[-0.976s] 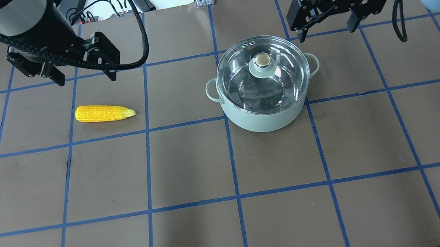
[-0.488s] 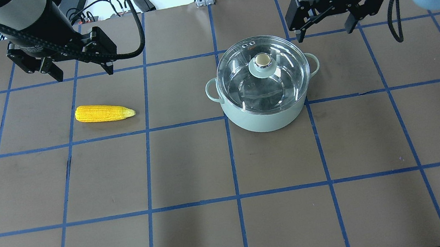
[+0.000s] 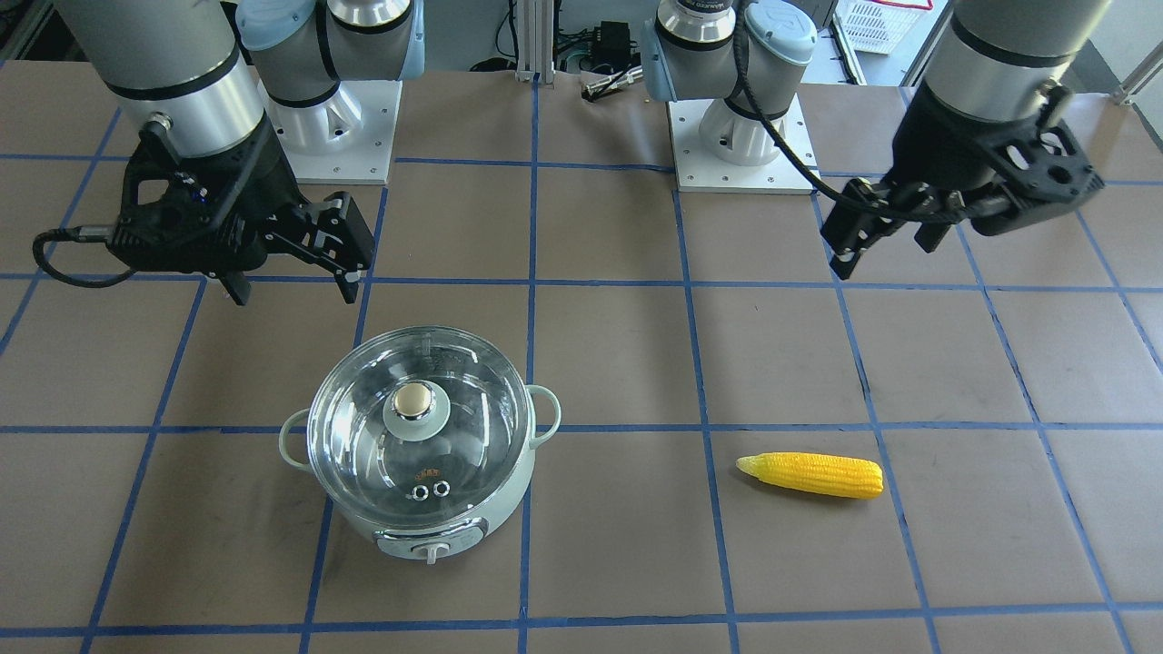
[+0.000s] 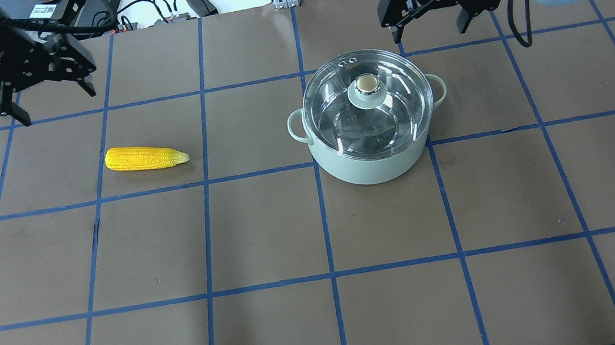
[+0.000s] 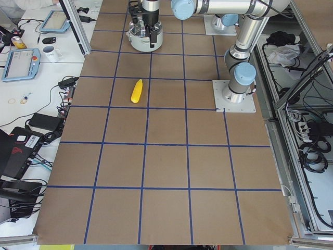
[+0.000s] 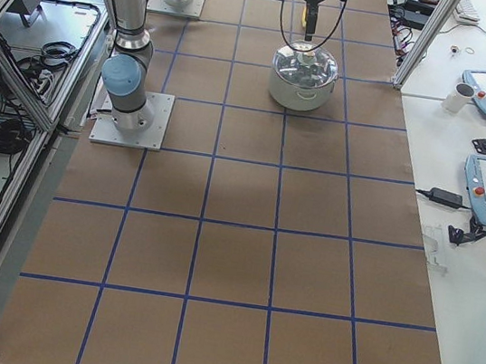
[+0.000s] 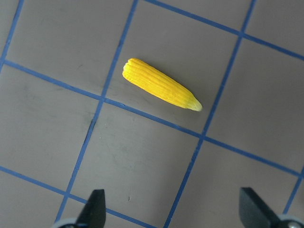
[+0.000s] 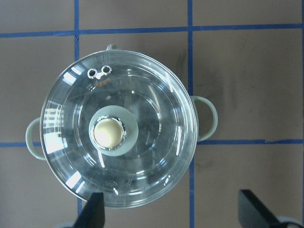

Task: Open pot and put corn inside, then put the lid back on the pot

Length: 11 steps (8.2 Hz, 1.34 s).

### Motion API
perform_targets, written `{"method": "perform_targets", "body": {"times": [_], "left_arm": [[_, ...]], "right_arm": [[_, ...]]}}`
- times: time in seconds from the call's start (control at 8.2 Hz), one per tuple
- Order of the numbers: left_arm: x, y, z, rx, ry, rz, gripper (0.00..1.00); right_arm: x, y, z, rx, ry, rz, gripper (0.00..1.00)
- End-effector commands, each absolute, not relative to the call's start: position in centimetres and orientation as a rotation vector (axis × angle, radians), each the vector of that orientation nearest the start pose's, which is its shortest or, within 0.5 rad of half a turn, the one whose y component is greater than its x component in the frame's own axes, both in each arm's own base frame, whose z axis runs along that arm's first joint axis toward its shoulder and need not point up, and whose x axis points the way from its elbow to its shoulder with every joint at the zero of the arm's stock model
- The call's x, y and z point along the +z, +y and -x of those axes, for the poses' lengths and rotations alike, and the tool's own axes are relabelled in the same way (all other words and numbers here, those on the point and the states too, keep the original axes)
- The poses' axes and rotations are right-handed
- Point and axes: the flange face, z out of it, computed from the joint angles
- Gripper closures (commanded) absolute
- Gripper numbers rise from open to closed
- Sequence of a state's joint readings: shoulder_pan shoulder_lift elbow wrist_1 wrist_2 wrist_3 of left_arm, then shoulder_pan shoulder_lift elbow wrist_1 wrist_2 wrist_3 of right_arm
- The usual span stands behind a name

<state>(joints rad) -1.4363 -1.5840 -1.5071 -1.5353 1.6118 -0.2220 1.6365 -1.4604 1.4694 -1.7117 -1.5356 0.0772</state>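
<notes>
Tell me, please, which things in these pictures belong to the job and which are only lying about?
Belong to the job:
- the pot
- the glass lid, now sitting on the pot
- the corn, lying apart from the pot

Only lying about:
- a white mug
- a teach pendant
- a black power adapter

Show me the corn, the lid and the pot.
corn point(image 4: 146, 157): overhead exterior view, middle of the ear.
lid point(image 4: 367, 84): overhead exterior view, on its knob.
pot point(image 4: 370, 171): overhead exterior view, outer green wall.
</notes>
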Motion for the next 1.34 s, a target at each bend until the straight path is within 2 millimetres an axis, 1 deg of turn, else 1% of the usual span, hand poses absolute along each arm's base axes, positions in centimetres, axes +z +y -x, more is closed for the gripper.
{"method": "perform_targets", "body": {"times": [0.0,0.12,0.24,0.37,0.49,0.61,0.73,0.85,1.1,1.22], "left_arm": [[46.2,-55.4,-1.5,-0.011,2.847,1.244,0.0],[44.9,-56.0,-1.9,0.024,2.747,1.451,0.0],[44.6,-56.4,-1.7,0.036,2.664,1.648,0.0],[44.0,-57.2,-0.6,0.106,2.65,1.879,0.0],[41.6,-59.2,0.1,0.222,2.706,1.98,0.0],[38.4,-60.9,-0.7,0.297,2.69,1.994,0.0],[36.1,-63.0,-1.8,0.214,2.684,2.05,0.0],[34.6,-64.2,-2.6,0.179,2.643,2.121,0.0],[31.0,-65.6,-3.9,0.189,2.59,2.152,0.0],[30.0,-66.1,-5.0,0.209,2.477,2.276,0.0]], "right_arm": [[46.3,-57.1,-21.3,-0.205,3.087,-0.09,0.0],[44.5,-57.7,-23.4,-0.195,3.083,-0.104,0.0],[42.9,-58.6,-24.8,-0.214,3.072,-0.122,0.0],[41.1,-59.4,-25.3,-0.186,3.07,-0.128,0.0],[38.6,-59.9,-25.5,-0.127,3.082,-0.132,0.0],[38.0,-60.0,-25.4,-0.115,3.097,-0.129,0.0],[37.6,-59.9,-25.3,-0.092,3.101,-0.132,0.0],[36.7,-59.5,-25.2,-0.064,3.106,-0.14,0.0],[35.8,-59.2,-25.2,-0.037,3.113,-0.126,0.0],[35.7,-59.2,-25.1,-0.033,3.115,-0.131,0.0]]}}
